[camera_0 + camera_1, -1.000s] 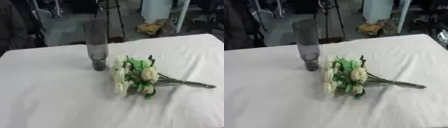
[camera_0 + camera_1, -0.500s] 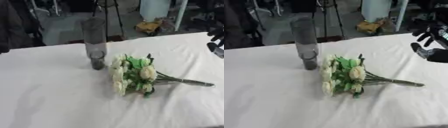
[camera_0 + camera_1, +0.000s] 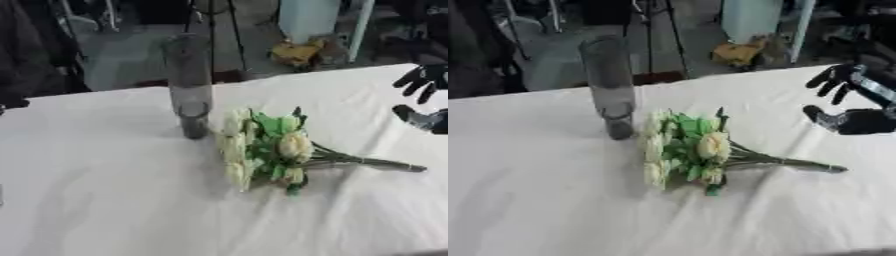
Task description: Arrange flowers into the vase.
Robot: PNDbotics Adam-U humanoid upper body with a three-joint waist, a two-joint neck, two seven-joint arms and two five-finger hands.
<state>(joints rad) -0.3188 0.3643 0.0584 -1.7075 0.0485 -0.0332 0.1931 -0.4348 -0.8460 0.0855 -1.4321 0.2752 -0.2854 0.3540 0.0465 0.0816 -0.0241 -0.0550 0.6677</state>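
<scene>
While the right robot hand (image 3: 852, 102) hangs at right edge: fingers spread, holding nothing.
Flowers (image 3: 693, 151): lying centre on white worktop (image 3: 544, 200).
Vase (image 3: 610, 86): upright, upper left of them.

Cream flowers (image 3: 677, 152) (green leaves), smoky grey vase (image 3: 610, 85), white tablecloth (image 3: 535, 200), black hand (image 3: 852, 105).

We see a surface (image 3: 527, 200) covered by a white, lightly creased cloth. On it stands an upright, tall clear vase (image 3: 610, 85); just beside it, to its right, a bunch of cream flowers (image 3: 689, 152) lies flat, green stems pointing right.
</scene>
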